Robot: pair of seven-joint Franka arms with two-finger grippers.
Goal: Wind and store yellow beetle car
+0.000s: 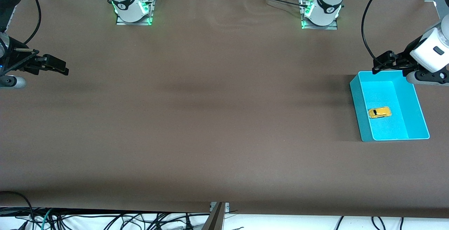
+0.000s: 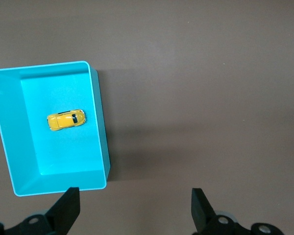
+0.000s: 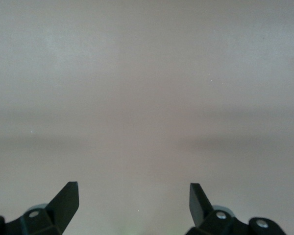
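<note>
The yellow beetle car lies on its wheels inside a shallow cyan bin at the left arm's end of the table. My left gripper hangs open and empty in the air over the bin's edge farthest from the front camera, well clear of the car. At the right arm's end, my right gripper waits open above bare table, with nothing between its fingers.
A brown cloth covers the whole table. The two arm bases stand along the table's edge farthest from the front camera. Cables trail below the edge nearest to it.
</note>
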